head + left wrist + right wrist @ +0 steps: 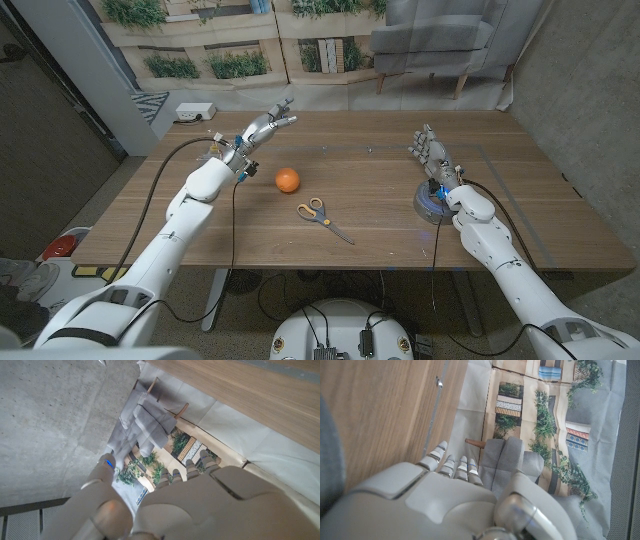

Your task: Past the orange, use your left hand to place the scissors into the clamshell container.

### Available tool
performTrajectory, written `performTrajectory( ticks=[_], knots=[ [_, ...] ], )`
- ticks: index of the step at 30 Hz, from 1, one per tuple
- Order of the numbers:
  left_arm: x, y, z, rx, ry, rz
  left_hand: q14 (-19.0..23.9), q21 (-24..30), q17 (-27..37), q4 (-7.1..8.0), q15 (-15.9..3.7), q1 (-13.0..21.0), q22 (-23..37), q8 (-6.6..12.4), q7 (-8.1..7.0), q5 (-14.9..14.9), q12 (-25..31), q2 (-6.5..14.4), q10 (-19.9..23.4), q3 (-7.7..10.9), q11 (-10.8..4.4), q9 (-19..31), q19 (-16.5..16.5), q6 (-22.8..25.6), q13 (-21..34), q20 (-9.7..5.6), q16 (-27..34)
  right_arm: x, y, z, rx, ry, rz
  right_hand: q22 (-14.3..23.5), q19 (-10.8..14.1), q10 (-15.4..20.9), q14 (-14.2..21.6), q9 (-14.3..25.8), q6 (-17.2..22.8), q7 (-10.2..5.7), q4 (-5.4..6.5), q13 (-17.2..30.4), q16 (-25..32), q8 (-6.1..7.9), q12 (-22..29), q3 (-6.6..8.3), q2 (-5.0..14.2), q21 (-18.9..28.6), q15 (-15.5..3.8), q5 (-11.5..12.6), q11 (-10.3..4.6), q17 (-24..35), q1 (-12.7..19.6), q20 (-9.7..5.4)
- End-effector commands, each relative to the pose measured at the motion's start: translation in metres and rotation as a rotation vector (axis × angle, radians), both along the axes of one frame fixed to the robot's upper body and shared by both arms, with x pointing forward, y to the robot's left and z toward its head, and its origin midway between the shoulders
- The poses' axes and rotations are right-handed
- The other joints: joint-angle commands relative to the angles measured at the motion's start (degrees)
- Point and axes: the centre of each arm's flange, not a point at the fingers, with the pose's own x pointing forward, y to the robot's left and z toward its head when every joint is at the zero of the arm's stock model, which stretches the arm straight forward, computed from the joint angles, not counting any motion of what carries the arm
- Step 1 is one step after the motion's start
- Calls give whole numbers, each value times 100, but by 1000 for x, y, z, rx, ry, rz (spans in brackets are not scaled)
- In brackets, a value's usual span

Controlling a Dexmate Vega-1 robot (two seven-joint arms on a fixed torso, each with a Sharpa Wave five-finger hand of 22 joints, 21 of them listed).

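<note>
Fingers (283, 119) of the left hand (268, 126) spread and empty, raised over the far left part of the wooden table (520, 215), pointing toward the backdrop. Fingers (424, 142) of the right hand (430, 155) loosely apart, upright, gripping nothing, above the table's right side near a small round grey base (429, 203) lit blue. Between the two arms, well apart from both hands, an orange (287, 179) just beyond yellow-handled scissors (322, 217), lying flat with blades aimed at the near edge. Left forearm angled up from the bottom corner, black cable (150, 215) trailing along it; right forearm likewise rising from the opposite corner. Beyond the table, a white power strip (195, 111) at the far left corner, a printed backdrop of plants and wooden pallets (235, 40), a grey armchair (440, 35) and concrete walls. Seen from the left wrist, fingertips (200, 456) against armchair and backdrop; from the right wrist, fingertips (455, 465) beside table wood. Clamshell container impossible to make out anywhere on the table.
</note>
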Motion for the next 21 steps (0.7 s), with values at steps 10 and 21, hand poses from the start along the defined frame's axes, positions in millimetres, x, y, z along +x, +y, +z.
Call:
performTrajectory(
  ticks=[10,21],
  knots=[
    [-24,-11,24,244,-123,-10,-408,-86,10,-84,-7,262,28,-4,-37,12,-60,-179,-85,-55,32,26,-148,65,29,-85,-31,-7,1,5,-14,-25,-13,21,50,36,56,20,58,13,13,26,20,16,17,50,-21,28,4,18,5,17,5,22],
    [-33,-22,36,345,-148,-40,-379,-110,10,-83,-33,426,31,-33,-37,36,-51,-306,-9,-118,-2,29,-88,52,32,-110,-11,-7,1,6,-12,-32,-19,21,51,38,55,20,59,17,9,26,18,15,17,56,-23,27,9,15,6,17,2,23]
  ],
)
